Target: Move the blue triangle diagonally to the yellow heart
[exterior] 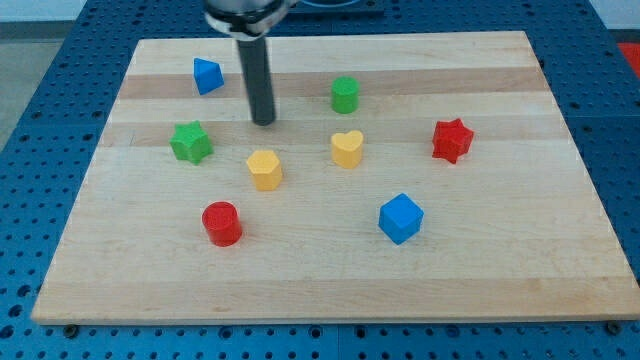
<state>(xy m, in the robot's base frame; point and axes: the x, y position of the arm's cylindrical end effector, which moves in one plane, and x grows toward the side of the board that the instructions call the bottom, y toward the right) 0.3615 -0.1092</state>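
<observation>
The blue triangle [207, 76] lies near the board's upper left. The yellow heart [347, 148] lies near the board's middle, down and to the right of the triangle. My tip [264, 122] is on the board between them, to the right of and below the blue triangle and left of the heart. The tip touches no block.
A green star [191, 142] lies left of my tip. A yellow hexagon [265, 170] lies just below it. A green cylinder [345, 95], a red star [451, 140], a blue cube [401, 218] and a red cylinder [222, 223] are spread over the wooden board [500, 280].
</observation>
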